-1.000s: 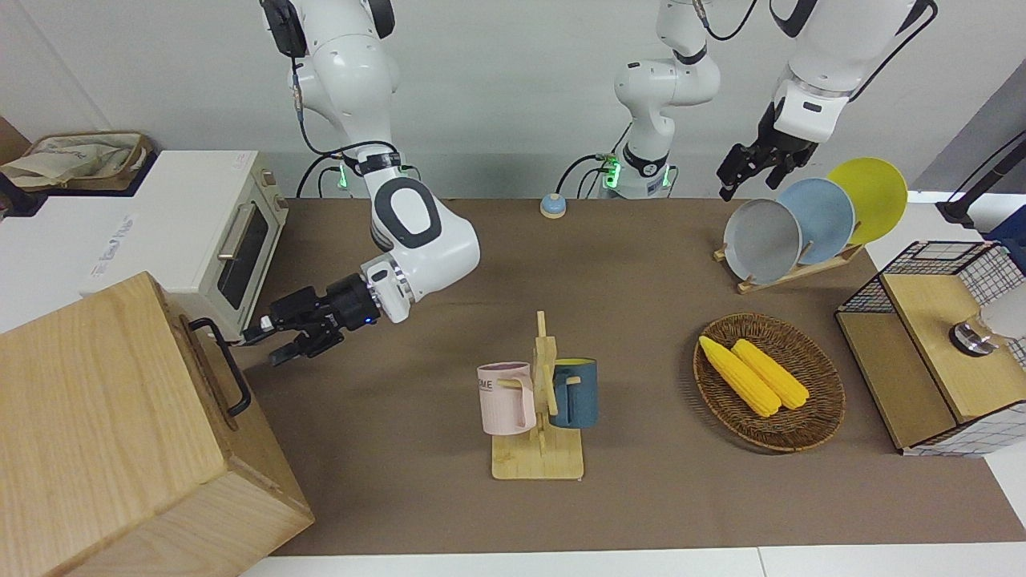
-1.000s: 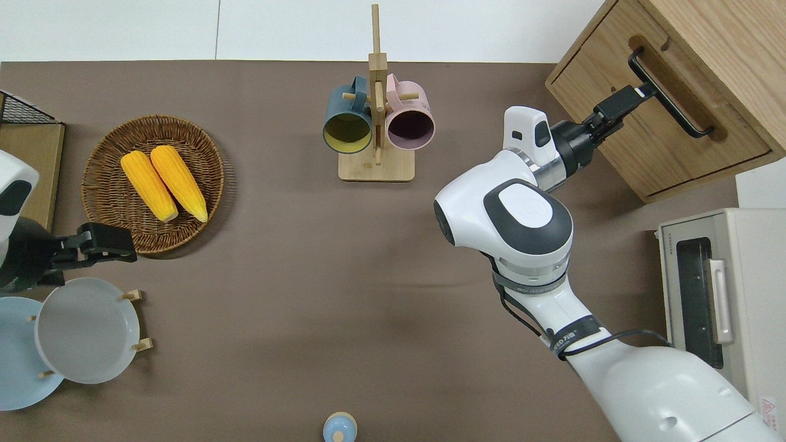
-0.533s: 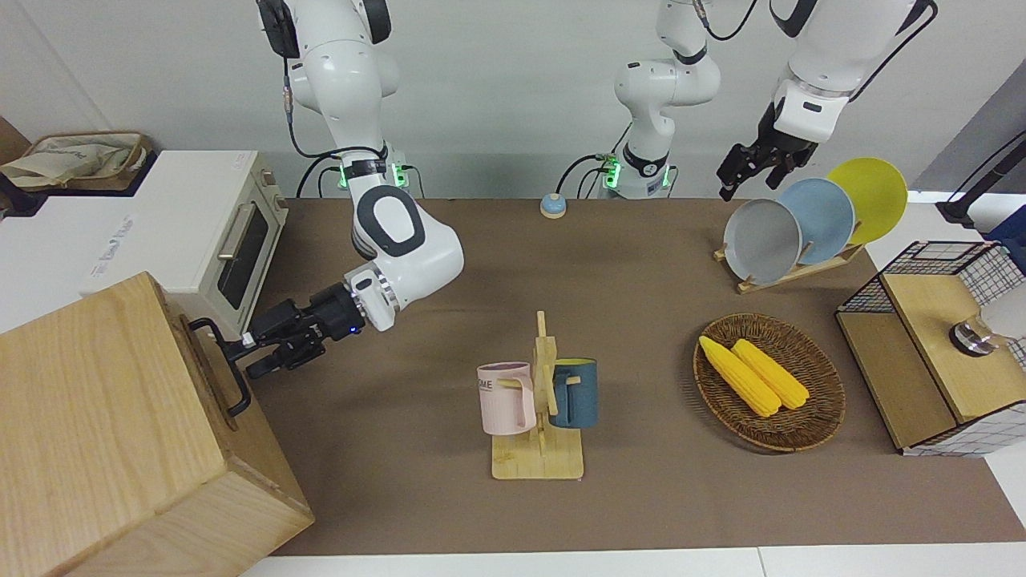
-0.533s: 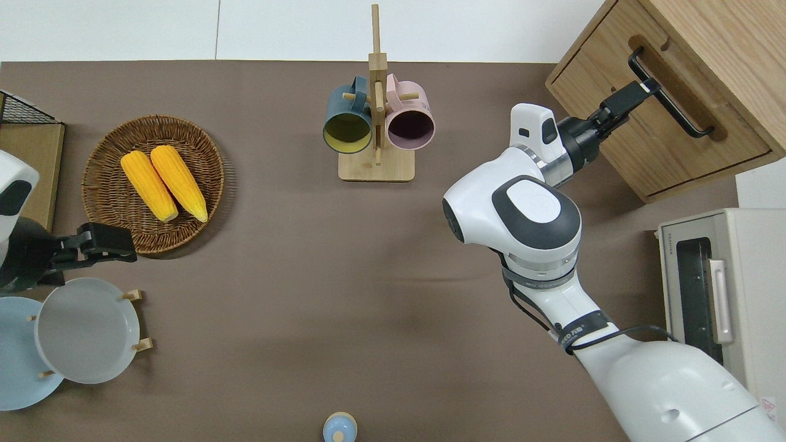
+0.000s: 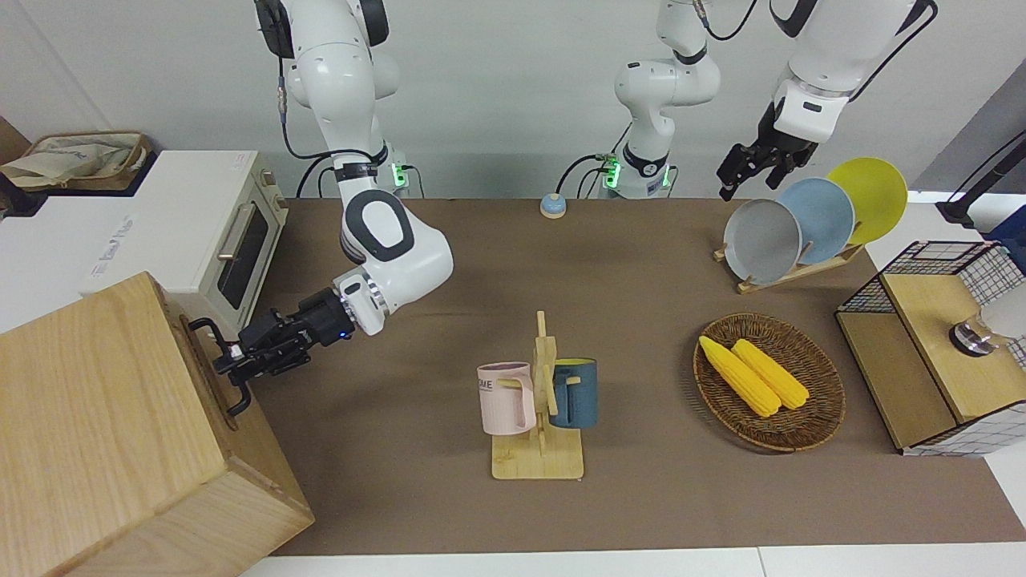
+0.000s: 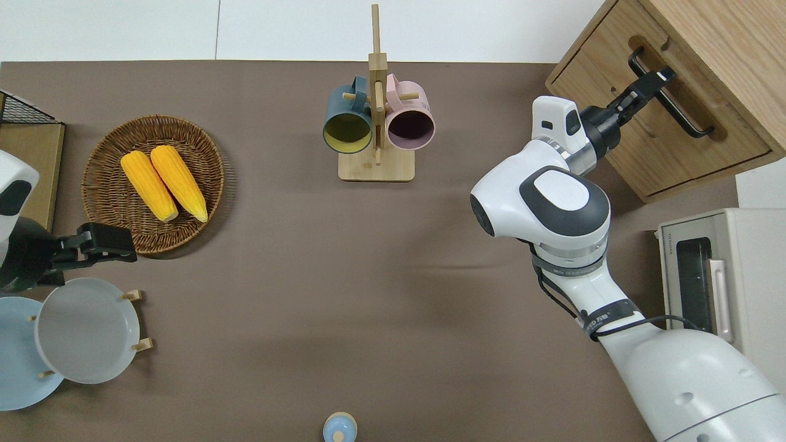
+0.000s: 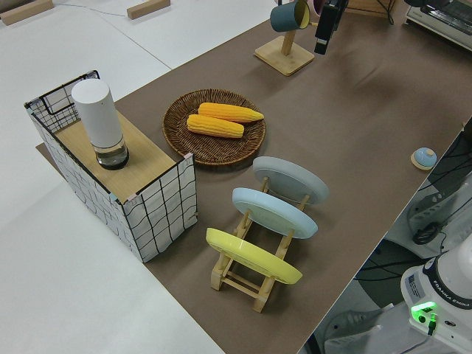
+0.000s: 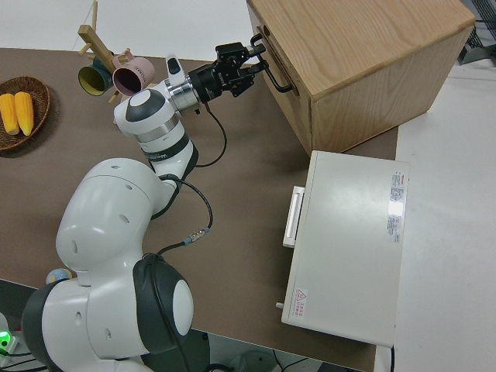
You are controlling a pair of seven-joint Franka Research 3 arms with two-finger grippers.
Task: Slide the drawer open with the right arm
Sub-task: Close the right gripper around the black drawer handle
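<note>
Reaching the drawer [image 6: 657, 132], the right gripper [image 6: 656, 78] straddles its black bar handle [image 6: 672, 104] near one end, jaws still spread; the bar runs crosswise to the fingers.

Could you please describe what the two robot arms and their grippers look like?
Both arms are glossy white with rounded shells and dark grey joint caps. Each ends in a black two-finger gripper: the right gripper behind a silver wrist ring with a blue light, the left gripper likewise black. Black cables trail along both.

The right gripper [image 5: 227, 363] has reached the drawer's handle [image 5: 220, 358].
</note>
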